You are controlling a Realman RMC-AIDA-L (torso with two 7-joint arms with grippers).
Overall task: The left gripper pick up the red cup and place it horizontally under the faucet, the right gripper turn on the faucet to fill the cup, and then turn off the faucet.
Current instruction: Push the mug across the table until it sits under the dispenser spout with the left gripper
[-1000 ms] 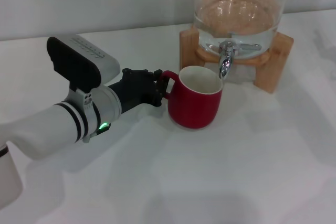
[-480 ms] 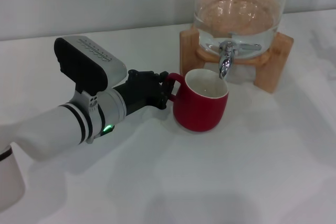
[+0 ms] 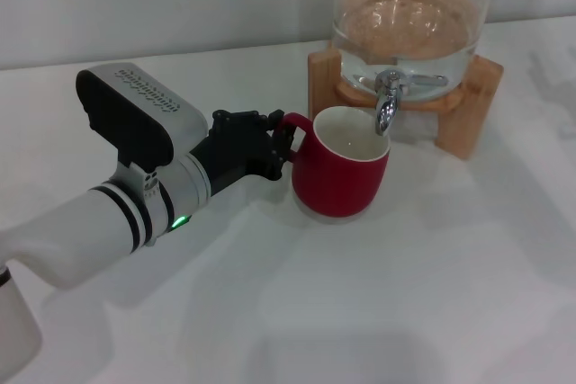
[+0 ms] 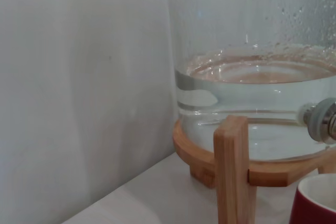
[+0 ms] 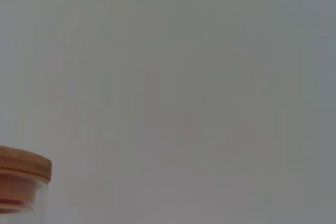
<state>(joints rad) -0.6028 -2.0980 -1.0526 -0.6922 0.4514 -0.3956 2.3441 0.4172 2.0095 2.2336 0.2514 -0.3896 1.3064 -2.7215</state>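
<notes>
White table [image 3: 432,294], plain matte top, carrying wooden stand [image 3: 472,105] w/ glass jar [image 3: 409,15] at far right near wall, red cup [image 3: 339,168] upright just in front of stand, base on tabletop or barely off it, can't tell which.

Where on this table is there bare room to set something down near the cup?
Bare table lies in front of the red cup, and to its right, before the wooden stand. It is crowded behind the cup at the faucet and on its left, where the left claw holds the handle.
</notes>
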